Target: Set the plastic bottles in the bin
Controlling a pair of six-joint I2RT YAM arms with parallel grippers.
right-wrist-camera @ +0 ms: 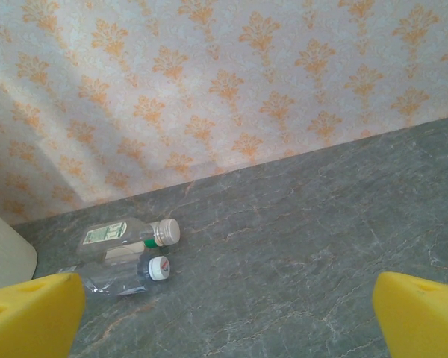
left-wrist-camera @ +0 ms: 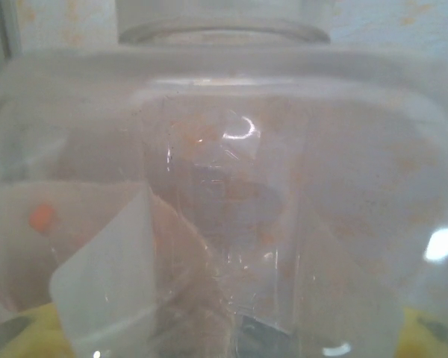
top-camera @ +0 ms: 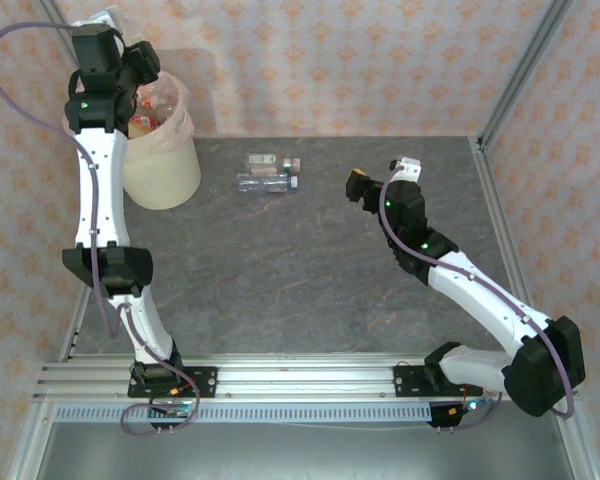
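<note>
My left gripper (top-camera: 138, 62) hangs over the bin (top-camera: 165, 170), a cream-white bucket with a pinkish liner and several bottles inside it. In the left wrist view a clear plastic bottle (left-wrist-camera: 224, 171) sits tight between the yellow pads (left-wrist-camera: 15, 339) of the left gripper (left-wrist-camera: 224, 339), which is shut on it. Two more plastic bottles lie side by side on the table: one with a green label (top-camera: 270, 162) (right-wrist-camera: 127, 233) and a crushed one with a white cap (top-camera: 265, 183) (right-wrist-camera: 123, 274). My right gripper (top-camera: 358, 186) (right-wrist-camera: 228, 309) stands open to their right, apart from them, with nothing between its fingers.
The dark stone-patterned table (top-camera: 310, 270) lies between the bottles and the arm bases. Patterned walls close in the back and sides, with a metal post (top-camera: 515, 75) at the far right corner. The bin's side (right-wrist-camera: 4, 257) shows at the left edge of the right wrist view.
</note>
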